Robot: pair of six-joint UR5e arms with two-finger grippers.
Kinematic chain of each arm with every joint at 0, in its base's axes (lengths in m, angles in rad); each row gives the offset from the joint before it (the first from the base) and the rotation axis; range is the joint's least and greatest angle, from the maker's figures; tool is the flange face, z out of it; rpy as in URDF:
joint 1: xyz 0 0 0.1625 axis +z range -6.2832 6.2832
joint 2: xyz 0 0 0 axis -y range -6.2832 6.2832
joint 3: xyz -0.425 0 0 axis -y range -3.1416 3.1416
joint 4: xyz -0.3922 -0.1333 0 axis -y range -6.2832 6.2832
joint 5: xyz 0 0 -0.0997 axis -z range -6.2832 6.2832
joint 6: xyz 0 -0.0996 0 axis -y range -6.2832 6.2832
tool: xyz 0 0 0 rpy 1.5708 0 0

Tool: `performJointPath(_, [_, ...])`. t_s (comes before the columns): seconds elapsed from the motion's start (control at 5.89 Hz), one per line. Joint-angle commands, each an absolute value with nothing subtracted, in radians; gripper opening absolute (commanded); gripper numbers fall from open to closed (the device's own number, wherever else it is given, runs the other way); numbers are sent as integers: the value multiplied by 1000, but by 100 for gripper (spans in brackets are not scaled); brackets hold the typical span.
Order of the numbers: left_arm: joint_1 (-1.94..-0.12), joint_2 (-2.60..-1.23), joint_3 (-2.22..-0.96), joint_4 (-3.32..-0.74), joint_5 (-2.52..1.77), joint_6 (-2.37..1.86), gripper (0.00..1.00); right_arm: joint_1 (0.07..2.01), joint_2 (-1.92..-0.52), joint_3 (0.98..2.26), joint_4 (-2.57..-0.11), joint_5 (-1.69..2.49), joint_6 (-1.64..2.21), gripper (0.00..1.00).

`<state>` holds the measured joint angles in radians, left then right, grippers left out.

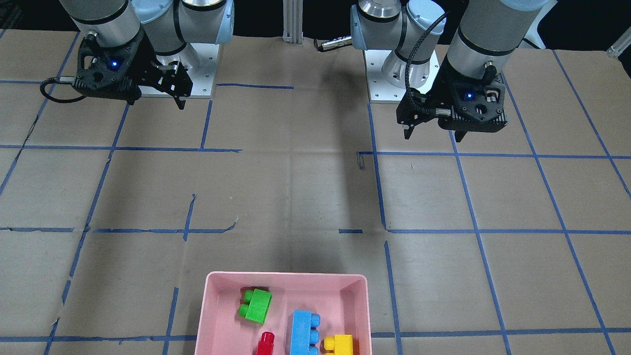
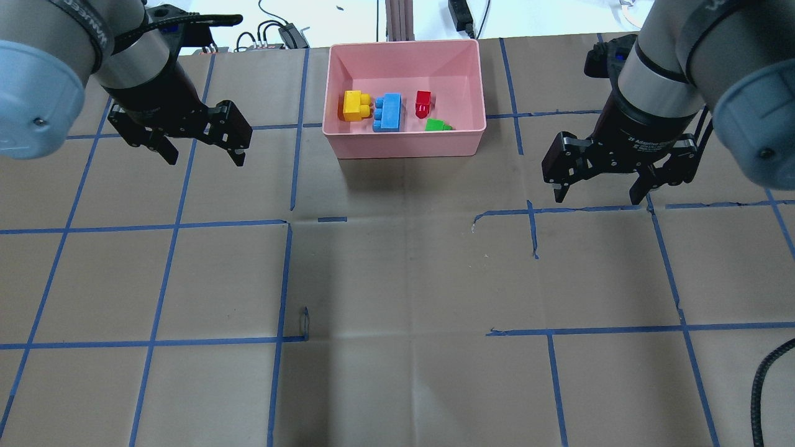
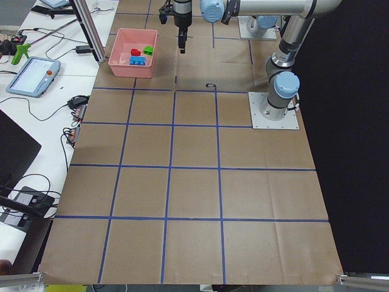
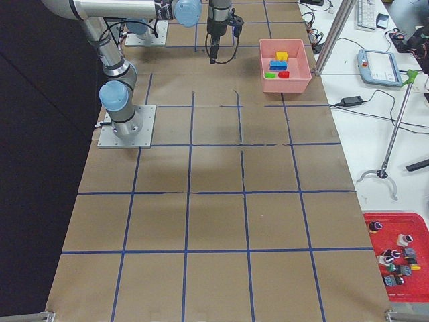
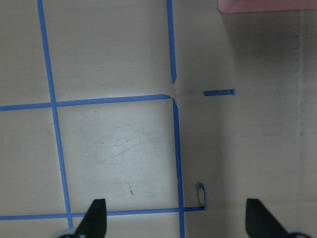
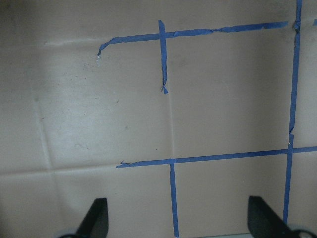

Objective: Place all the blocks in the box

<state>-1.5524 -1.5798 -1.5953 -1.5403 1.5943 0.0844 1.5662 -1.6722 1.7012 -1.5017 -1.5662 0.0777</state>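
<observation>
The pink box (image 2: 404, 148) stands at the table's far middle; it also shows in the front view (image 1: 286, 275). Inside it lie the yellow block (image 2: 354, 105), the light-blue block (image 2: 389, 112), the red block (image 2: 423, 103) and the green block (image 2: 437, 125). My left gripper (image 2: 205, 158) hovers open and empty to the left of the box. My right gripper (image 2: 596, 198) hovers open and empty to its right. Both wrist views show only taped paper between spread fingers; the left wrist view catches a corner of the box (image 5: 267, 5).
Brown paper with blue tape lines (image 2: 286, 279) covers the table. Both arm bases (image 1: 399, 74) stand at the robot's side. A teach pendant (image 3: 33, 76) and cables lie on the white bench beyond the box.
</observation>
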Motion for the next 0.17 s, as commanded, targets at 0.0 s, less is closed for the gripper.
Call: performJointPath(0.0, [-1552, -1580, -1595, -1539, 1594, 84, 100, 1566, -1672, 1701, -1503, -1566, 77, 100])
